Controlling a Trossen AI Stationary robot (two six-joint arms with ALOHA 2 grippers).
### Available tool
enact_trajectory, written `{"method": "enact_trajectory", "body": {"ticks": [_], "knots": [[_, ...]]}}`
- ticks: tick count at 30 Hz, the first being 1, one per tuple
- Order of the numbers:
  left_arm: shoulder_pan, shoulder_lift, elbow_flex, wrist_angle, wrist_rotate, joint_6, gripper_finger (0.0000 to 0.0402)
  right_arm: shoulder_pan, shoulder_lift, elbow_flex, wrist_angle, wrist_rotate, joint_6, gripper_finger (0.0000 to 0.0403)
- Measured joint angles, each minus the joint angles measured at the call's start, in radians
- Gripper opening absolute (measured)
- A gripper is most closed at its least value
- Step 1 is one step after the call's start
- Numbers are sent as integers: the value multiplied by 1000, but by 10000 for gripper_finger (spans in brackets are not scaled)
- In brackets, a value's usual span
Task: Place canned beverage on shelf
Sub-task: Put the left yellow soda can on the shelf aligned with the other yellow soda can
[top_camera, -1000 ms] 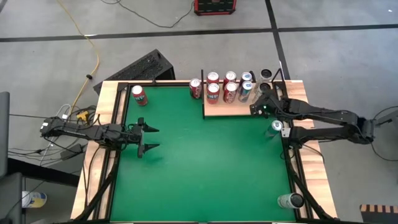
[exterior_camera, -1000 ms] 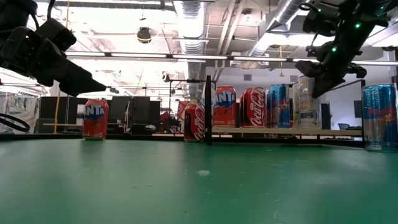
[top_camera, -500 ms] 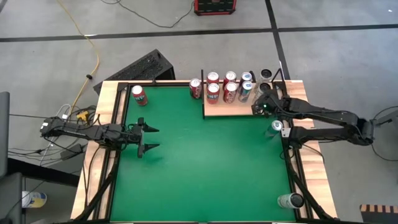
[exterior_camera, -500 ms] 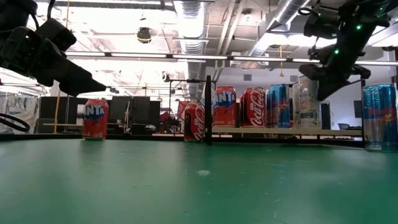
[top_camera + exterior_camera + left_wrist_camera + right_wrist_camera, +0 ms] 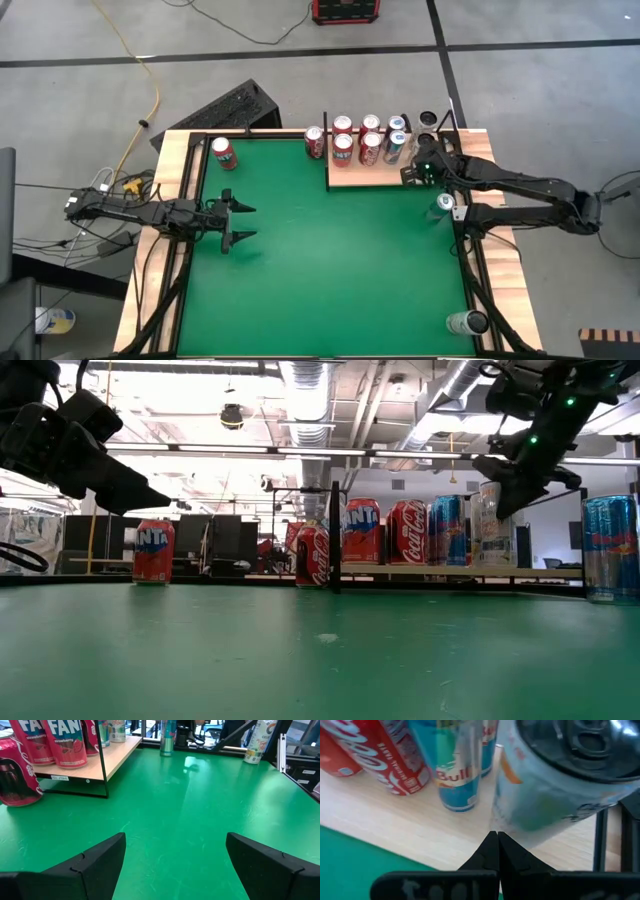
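Note:
The shelf (image 5: 365, 176), a pale wood board with thin black posts, lies at the table's far right and carries several upright cans. My right gripper (image 5: 408, 175) is shut and slants down over the shelf's right end, its tips (image 5: 496, 840) close beside a pale dark-topped can (image 5: 555, 795) that stands on the board. A Red Bull can (image 5: 460, 785) stands just beyond. A red Fanta can (image 5: 223, 152) stands on the green at the far left, and a Coca-Cola can (image 5: 315, 142) stands beside the shelf's left post. My left gripper (image 5: 246, 222) waits open at the left, with nothing between its fingers. My right gripper has its shut fingertips right at the pale can's side (image 5: 507, 827), low on the wall, coming slanting down from the table's right side. Whether they touch the can, I cannot tell. The can stands upright on the shelf.
Two more cans stand on the green by its right edge, one (image 5: 445, 205) near the shelf and one (image 5: 467, 322) at the near corner. A black box (image 5: 235, 108) lies beyond the far edge. The middle of the green surface (image 5: 330, 260) is bare.
My right gripper has shifted slightly above the shelf's right end, first toward the table's right edge and then back toward the cans, staying shut. No can has moved.

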Motion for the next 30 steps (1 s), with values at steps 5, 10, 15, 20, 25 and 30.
{"method": "enact_trajectory", "body": {"ticks": [5, 10, 15, 20, 25, 30], "knots": [[0, 0, 0, 0, 0, 0, 330, -31, 0, 0, -13, 7, -7, 16], [0, 0, 0, 0, 0, 0, 330, -48, 0, 0, -39, 62, -9, 16], [0, 0, 0, 0, 0, 0, 330, -58, 0, 0, -43, 81, -24, 16], [0, 0, 0, 0, 0, 0, 330, -70, 0, 0, -54, 99, -32, 16], [0, 0, 0, 0, 0, 0, 330, -75, 0, 0, -60, 153, -34, 16], [0, 0, 0, 0, 0, 0, 330, -67, 0, 0, -64, 88, -34, 16]]}}
